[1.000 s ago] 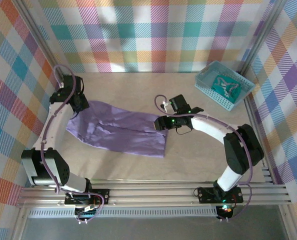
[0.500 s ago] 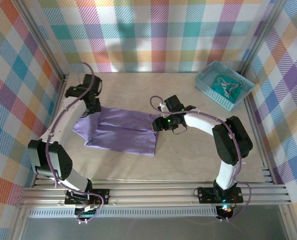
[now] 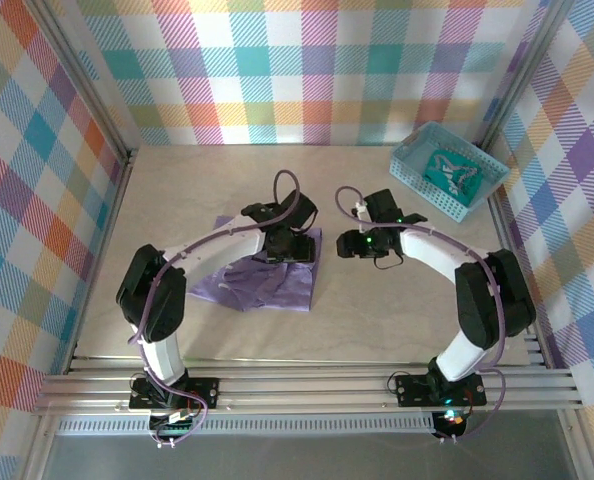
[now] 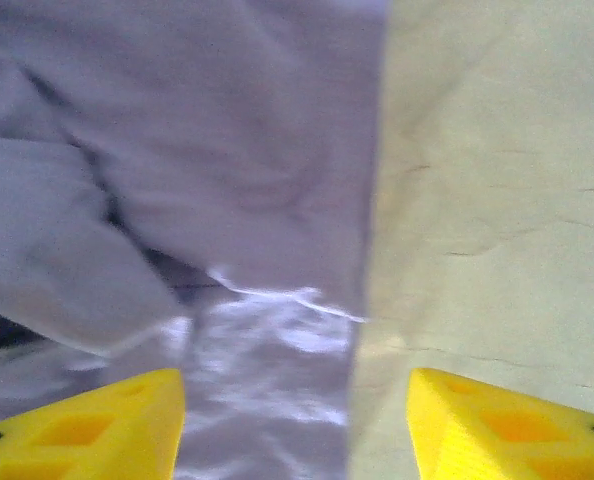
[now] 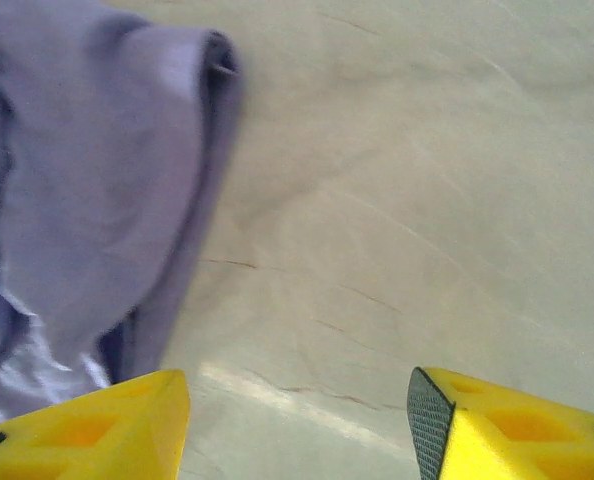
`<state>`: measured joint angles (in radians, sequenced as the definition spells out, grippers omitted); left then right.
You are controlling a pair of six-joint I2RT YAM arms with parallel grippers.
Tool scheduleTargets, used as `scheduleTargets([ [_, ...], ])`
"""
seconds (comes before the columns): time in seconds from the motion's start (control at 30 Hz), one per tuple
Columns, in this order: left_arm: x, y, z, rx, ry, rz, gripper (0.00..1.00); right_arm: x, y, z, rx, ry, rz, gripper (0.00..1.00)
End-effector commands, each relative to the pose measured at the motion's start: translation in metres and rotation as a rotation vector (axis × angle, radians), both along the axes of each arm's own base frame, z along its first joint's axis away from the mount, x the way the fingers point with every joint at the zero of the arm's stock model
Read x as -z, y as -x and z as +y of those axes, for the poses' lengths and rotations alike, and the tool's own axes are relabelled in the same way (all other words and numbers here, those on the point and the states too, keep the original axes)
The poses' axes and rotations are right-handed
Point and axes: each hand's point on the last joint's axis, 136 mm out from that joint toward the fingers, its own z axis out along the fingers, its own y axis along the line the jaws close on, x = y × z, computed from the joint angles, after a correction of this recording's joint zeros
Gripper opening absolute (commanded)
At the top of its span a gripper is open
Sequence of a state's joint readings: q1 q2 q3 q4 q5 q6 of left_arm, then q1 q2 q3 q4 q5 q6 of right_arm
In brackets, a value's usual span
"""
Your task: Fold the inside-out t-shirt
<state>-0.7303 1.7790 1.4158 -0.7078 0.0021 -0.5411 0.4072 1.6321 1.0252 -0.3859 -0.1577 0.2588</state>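
T-shirt (image 3: 262,290), centre frame: mid-fold, rumpled.
Left jaws, right jaws: apart, empty; next move likely grasps an edge.

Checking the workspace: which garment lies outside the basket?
The lavender-purple cotton t-shirt, crumpled on the tabletop; the teal-green garment with white markings sits inside the small teal plastic basket.

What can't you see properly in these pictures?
Top view: the left arm covers part of the t-shirt.
Left wrist view: the t-shirt is blurry and cut off by the left edge.
Top view: the teal cloth in the basket is too small to identify.
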Motion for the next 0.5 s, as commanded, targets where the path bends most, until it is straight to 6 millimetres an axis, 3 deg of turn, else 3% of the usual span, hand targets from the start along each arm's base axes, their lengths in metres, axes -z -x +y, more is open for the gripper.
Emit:
scheduleTargets([
  [0.0, -0.063, 0.006, 0.020, -0.041, 0.141, -0.138, 0.72, -0.007, 0.004, 0.012, -0.006, -0.079, 0.002, 0.60],
  [0.1, -0.059, 0.019, 0.099, -0.192, 0.066, -0.180, 0.79, -0.021, 0.009, 0.053, -0.112, -0.199, -0.028, 0.60],
  [0.17, -0.049, 0.027, 0.140, -0.285, 0.064, -0.163, 0.81, -0.031, 0.015, 0.088, -0.210, -0.243, -0.064, 0.61],
  [0.23, -0.030, 0.029, 0.170, -0.373, 0.091, -0.126, 0.82, -0.040, 0.017, 0.122, -0.276, -0.266, -0.093, 0.64],
  [0.33, -0.001, 0.025, 0.181, -0.429, 0.163, -0.056, 0.84, -0.046, 0.020, 0.163, -0.368, -0.268, -0.135, 0.71],
  [0.47, 0.017, 0.015, 0.170, -0.408, 0.221, -0.034, 0.84, -0.034, 0.019, 0.191, -0.443, -0.208, -0.165, 0.76],
])
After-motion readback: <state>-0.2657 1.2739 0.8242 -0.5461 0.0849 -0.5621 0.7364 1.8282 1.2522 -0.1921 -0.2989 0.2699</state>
